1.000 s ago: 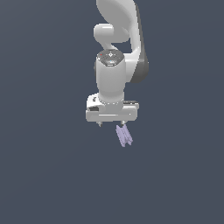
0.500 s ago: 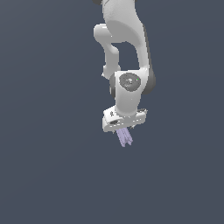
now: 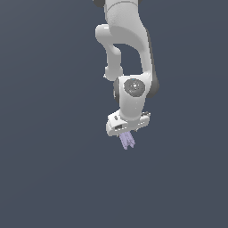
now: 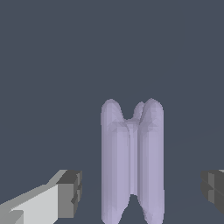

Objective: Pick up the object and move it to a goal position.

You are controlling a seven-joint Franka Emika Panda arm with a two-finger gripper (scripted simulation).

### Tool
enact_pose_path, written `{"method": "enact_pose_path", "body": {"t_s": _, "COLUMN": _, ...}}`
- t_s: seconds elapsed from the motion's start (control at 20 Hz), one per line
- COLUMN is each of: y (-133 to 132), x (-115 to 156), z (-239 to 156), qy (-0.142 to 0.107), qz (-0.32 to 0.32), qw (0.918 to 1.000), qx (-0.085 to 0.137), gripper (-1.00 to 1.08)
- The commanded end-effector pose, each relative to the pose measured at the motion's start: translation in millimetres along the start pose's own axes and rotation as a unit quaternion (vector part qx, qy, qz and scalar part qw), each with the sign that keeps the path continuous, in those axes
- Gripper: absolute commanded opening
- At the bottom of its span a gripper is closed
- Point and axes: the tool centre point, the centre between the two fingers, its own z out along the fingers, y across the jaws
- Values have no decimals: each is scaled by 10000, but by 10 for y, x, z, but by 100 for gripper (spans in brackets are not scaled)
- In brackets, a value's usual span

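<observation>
Object (image 4: 132, 164), long axis in line with the gripper (image 3: 127, 133), is seen between spread fingers (image 4: 70, 193), untouched on either side.

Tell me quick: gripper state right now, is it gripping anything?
Gripper: open. In the wrist view both fingers stand clear of the lavender object, which sits between them with gaps on either side, not clamped.

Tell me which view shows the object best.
Wrist view: the object fills much of the frame, its ridges and pinched waist plain, with a finger off to each side. The exterior view shows it only as a small lavender bit under the gripper.
</observation>
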Motion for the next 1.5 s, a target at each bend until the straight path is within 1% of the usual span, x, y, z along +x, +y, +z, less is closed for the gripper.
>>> {"method": "enact_pose_path", "body": {"t_s": 0.0, "y": -5, "x": -6, "z": 89, "qy": -7, "qz": -7, "qw": 10000, "qx": 1, "gripper": 100}}
{"method": "enact_pose_path", "body": {"t_s": 0.3, "y": -15, "x": -15, "z": 393, "qy": -8, "qz": -30, "qw": 10000, "qx": 1, "gripper": 100}}
{"method": "enact_pose_path", "body": {"t_s": 0.55, "y": -12, "x": -3, "z": 463, "qy": -9, "qz": -33, "qw": 10000, "qx": 1, "gripper": 100}}
{"method": "enact_pose_path", "body": {"t_s": 0.6, "y": -12, "x": -3, "z": 463, "qy": -9, "qz": -33, "qw": 10000, "qx": 1, "gripper": -100}}
{"method": "enact_pose_path", "body": {"t_s": 1.15, "y": -7, "x": -3, "z": 455, "qy": -6, "qz": -32, "qw": 10000, "qx": 0, "gripper": -100}}
{"method": "enact_pose_path", "body": {"t_s": 1.3, "y": 51, "x": -17, "z": 424, "qy": -6, "qz": -32, "qw": 10000, "qx": 0, "gripper": -100}}
{"method": "enact_pose_path", "body": {"t_s": 1.45, "y": 178, "x": -48, "z": 357, "qy": -6, "qz": -32, "qw": 10000, "qx": 0, "gripper": -100}}
